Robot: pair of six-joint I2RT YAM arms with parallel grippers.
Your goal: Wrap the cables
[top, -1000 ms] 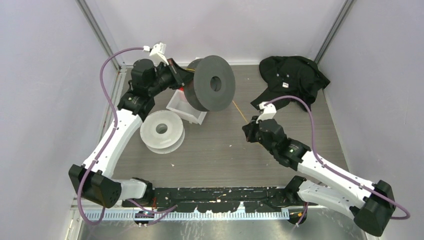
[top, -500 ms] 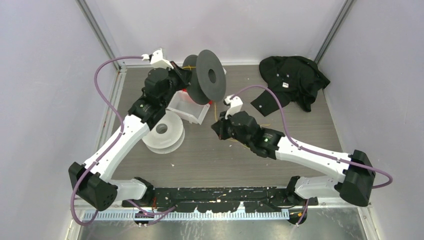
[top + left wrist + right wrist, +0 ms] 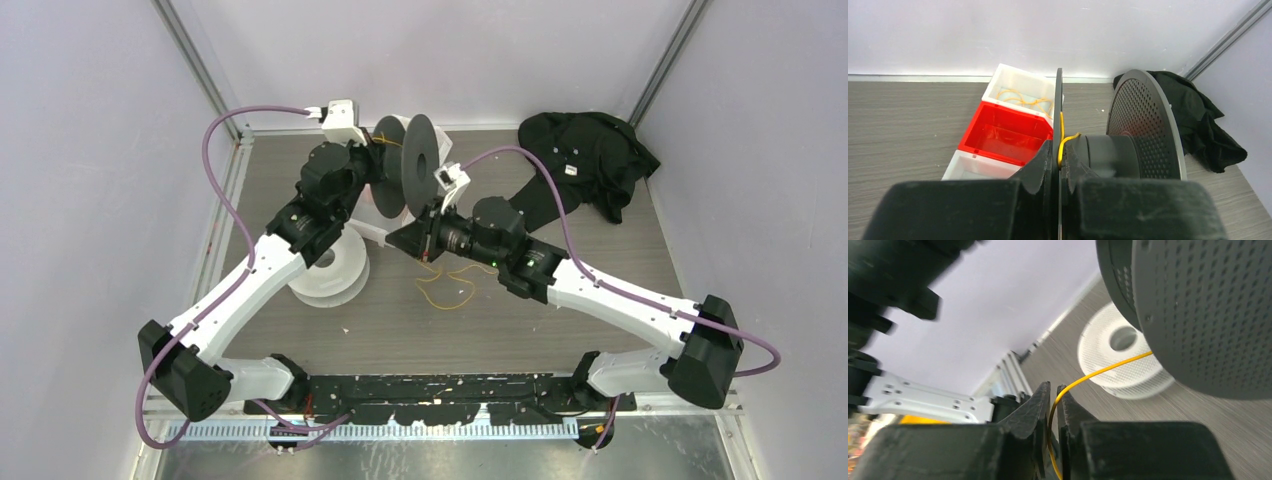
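Observation:
My left gripper [image 3: 1059,148] is shut on one thin flange of a black spool [image 3: 1143,125] and holds it upright and edge-on at the back of the table, as the top view [image 3: 415,165] shows. A thin yellow cable [image 3: 1063,142] runs from the spool's hub down between those fingers. My right gripper [image 3: 1054,389] is opening slightly around the same yellow cable [image 3: 1098,374] just below and in front of the spool [image 3: 1198,315]. In the top view the right gripper [image 3: 422,240] sits close under the spool. Slack cable [image 3: 440,291] lies in loose loops on the table.
A white spool [image 3: 325,268] lies flat left of centre. Red and white bins [image 3: 1005,135] stand behind the black spool, and the far white bin [image 3: 1023,92] holds more yellow cord. A black cloth [image 3: 585,160] is heaped at the back right. Walls close in on three sides.
The left arm has turned the black spool further edge-on. The right arm has swung left across the table to just under the spool, trailing cable behind it.

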